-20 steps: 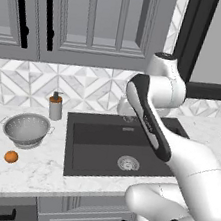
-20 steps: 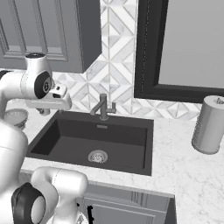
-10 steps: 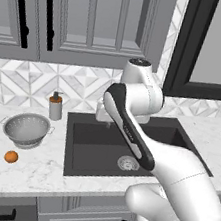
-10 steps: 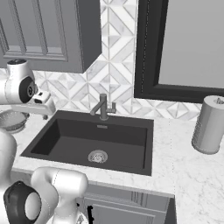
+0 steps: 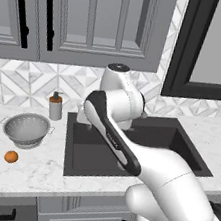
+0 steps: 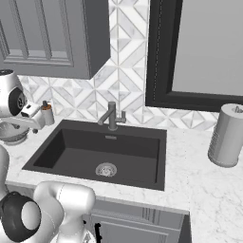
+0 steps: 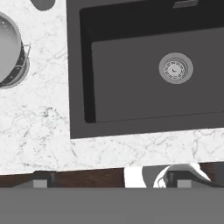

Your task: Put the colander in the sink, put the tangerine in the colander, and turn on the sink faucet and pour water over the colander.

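colander [image 7: 9, 50] — cropped at frame edge

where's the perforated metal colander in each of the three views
Left base view: the round silvery-grey perforated metal colander sits at left of centre on the white marble worktop, left of the dark charcoal sink.
Right base view: much of its bowl peeks out at the far left edge, behind the arm.
Hand view: cut off by the left edge, upper part.
Shared landmark: the sink, with its round silver drain.
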### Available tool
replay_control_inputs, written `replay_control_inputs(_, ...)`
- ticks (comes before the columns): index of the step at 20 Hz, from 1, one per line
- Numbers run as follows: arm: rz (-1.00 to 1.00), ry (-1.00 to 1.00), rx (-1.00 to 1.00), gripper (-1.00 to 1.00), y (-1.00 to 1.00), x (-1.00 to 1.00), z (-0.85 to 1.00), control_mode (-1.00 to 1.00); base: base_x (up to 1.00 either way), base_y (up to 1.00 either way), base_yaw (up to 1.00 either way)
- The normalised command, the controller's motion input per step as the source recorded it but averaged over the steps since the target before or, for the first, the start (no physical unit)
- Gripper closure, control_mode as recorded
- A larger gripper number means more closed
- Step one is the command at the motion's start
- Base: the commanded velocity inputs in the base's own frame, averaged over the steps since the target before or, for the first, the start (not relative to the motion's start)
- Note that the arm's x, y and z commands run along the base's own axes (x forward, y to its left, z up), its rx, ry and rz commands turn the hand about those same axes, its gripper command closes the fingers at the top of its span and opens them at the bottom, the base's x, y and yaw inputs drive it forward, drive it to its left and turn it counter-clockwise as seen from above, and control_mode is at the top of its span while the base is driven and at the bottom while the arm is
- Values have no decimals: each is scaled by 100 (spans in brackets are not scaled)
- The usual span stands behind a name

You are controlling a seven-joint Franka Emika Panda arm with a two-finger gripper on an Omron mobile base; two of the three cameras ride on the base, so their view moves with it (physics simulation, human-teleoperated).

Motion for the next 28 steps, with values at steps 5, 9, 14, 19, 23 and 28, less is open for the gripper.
replay_control_inputs(5, -1, 0, 4, -100, 14, 0, -2, -100, 0, 0, 0)
replay_control_inputs(9, 0, 2, 0, -100, 21, 0, 0, -100, 0, 0, 0)
replay_control_inputs(14, 0, 0, 1, -100, 29, 5, -7, -100, 0, 0, 0)
replay_control_inputs(19, 0, 0, 4, -100, 31, 0, -12, -100, 0, 0, 0)
replay_control_inputs(23, 0, 0, 1, -100, 43, 8, -33, -100, 0, 0, 0)
replay_control_inputs(28, 0, 0, 3, -100, 53, 50, -47, -100, 0, 0, 0)
